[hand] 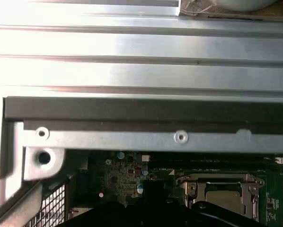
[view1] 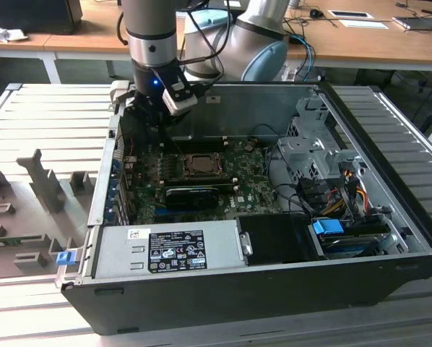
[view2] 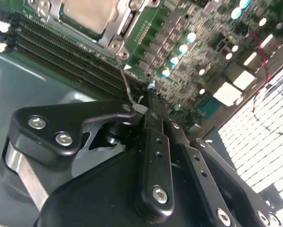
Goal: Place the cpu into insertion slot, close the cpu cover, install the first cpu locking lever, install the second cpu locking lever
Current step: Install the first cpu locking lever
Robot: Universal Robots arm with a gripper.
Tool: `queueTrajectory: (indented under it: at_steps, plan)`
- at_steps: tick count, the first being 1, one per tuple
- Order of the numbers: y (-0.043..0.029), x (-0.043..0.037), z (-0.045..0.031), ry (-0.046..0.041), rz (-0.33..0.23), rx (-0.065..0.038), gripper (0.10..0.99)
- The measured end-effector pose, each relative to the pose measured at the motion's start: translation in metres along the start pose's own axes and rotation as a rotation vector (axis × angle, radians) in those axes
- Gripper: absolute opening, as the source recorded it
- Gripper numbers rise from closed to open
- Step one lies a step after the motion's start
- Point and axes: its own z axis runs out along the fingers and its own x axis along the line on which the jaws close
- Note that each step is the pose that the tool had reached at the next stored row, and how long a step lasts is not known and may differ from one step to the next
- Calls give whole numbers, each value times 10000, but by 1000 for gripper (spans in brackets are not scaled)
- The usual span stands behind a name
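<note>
- The end effector (view2: pixel 140 105) — at the far side of the case (view1: pixel 223 285), toward the exterior view's left, above the green motherboard (view1: pixel 253 182); its fingers are pressed together on the thin wire locking lever (view2: pixel 124 78) (plain in the second wrist view).
- Just right of it, the insertion slot (view1: pixel 199 165) — the cpu (hand: pixel 224 193) is seated inside, with the cpu cover (hand: pixel 191 188) flat over it.

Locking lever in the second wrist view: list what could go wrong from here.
The thin locking lever is pinched just at its end by the gripper, so it could slip free and spring back. The gripper sits close to the memory slots and capacitors; a sideways sweep might strike them. A bent lever might leave the cpu cover loosely clamped.
</note>
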Motion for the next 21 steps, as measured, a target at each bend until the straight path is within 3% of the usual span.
queueTrajectory:
  at_steps: [8, 21]
  plan:
    - [20, -124, 5, 0, -4, 7, 106]
    - [17, -207, 29, 0, -4, 6, 106]
